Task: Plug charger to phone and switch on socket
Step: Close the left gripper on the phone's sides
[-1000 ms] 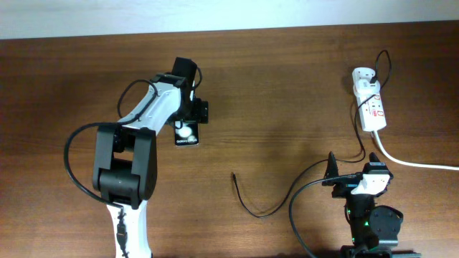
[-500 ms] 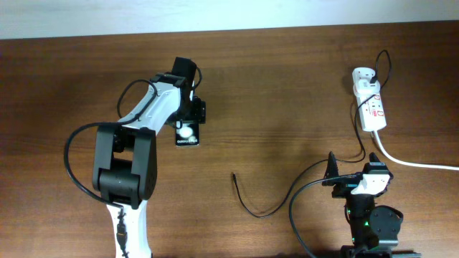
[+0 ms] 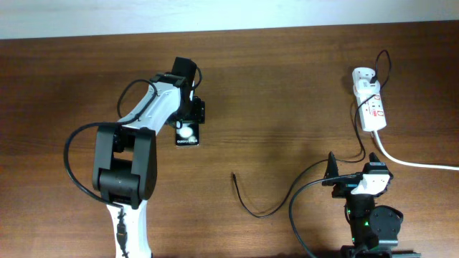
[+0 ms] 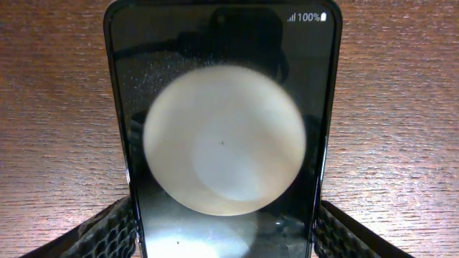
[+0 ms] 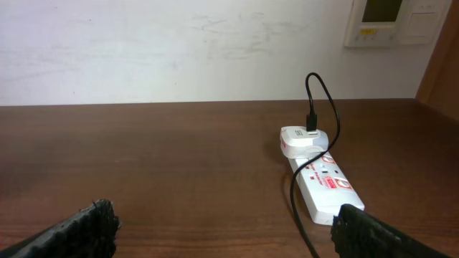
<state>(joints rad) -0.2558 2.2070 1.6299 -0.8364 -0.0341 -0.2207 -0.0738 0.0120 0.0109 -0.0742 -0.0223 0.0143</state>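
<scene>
The phone [image 3: 186, 132] lies flat on the table left of centre; it fills the left wrist view [image 4: 222, 143], face up with a big white round spot. My left gripper [image 3: 189, 115] is at its far end, and its fingers [image 4: 222, 233] press on both long edges. The charger [image 3: 252, 209], a thin black cable, curves across the table with its plug tip [image 3: 233, 175] free, apart from the phone. It runs to the socket [image 3: 371, 100] at the far right, which also shows in the right wrist view [image 5: 323, 183]. My right gripper [image 5: 222, 229] is open and empty near the front edge [image 3: 358, 179].
A thick white cord [image 3: 416, 163] leaves the socket toward the right edge. A white adapter [image 5: 301, 140] sits plugged in at the socket's far end, with the black cable [image 5: 294, 201] coming out of it. A pale wall stands behind the table.
My left gripper's fingers have drawn in slightly on the phone's edges. The phone, the cable and the right arm have not moved.
</scene>
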